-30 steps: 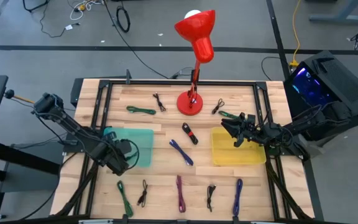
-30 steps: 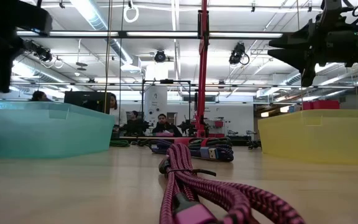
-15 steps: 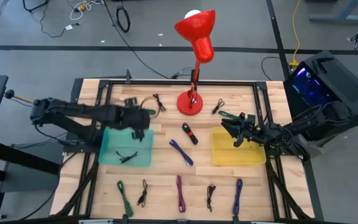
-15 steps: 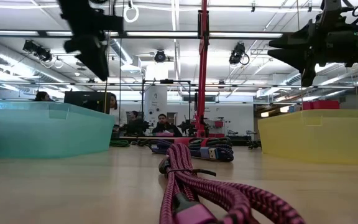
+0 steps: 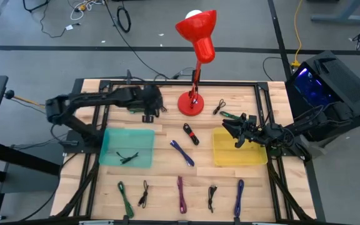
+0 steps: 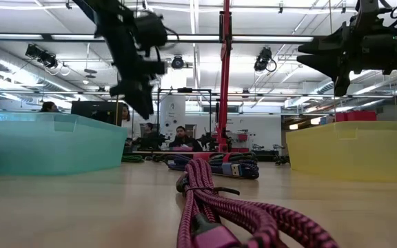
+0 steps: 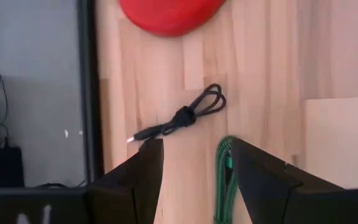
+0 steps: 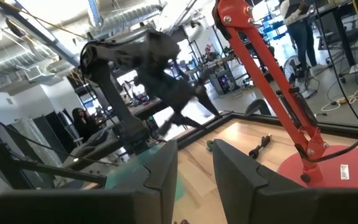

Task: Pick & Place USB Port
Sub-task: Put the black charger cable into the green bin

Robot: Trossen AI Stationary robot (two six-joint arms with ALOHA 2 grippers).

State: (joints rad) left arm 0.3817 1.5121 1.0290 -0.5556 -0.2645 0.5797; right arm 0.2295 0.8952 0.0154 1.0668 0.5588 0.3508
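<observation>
Left hand (image 5: 149,110) is hovering over the back-left part of the surface (image 5: 164,170), its two dark fingers standing wide with nothing between them. Just beneath it, two USB cables are lying side by side: one green braided cable (image 7: 224,169), and one thin black cable (image 7: 180,116) folded into a loop, cinched by a tie at its middle, with its plug end pointing out toward one fingertip.

Pale wooden planks inside a black metal frame are making up the surface. Two shallow translucent plastic bins are sitting on it. One teal bin (image 5: 144,139) is lying on the left, and one small black cable bundle (image 5: 127,156) is resting inside it. Twelve bundled cables are showing in all, one green one half hidden by the right arm. Four are lying along the back and two in the middle, one blue (image 5: 182,152) and one dark with red (image 5: 190,133). Five are lining the front edge: green, black, magenta, black and blue.

One red desk lamp (image 5: 198,37), with a round base, a thin stalk and a glossy cone shade, is standing at the back centre.

One yellow bin (image 5: 239,156) is lying on the right. Right hand (image 5: 229,129) is hanging above that bin's back-left corner, fingers narrowly parted and gripping nothing.
</observation>
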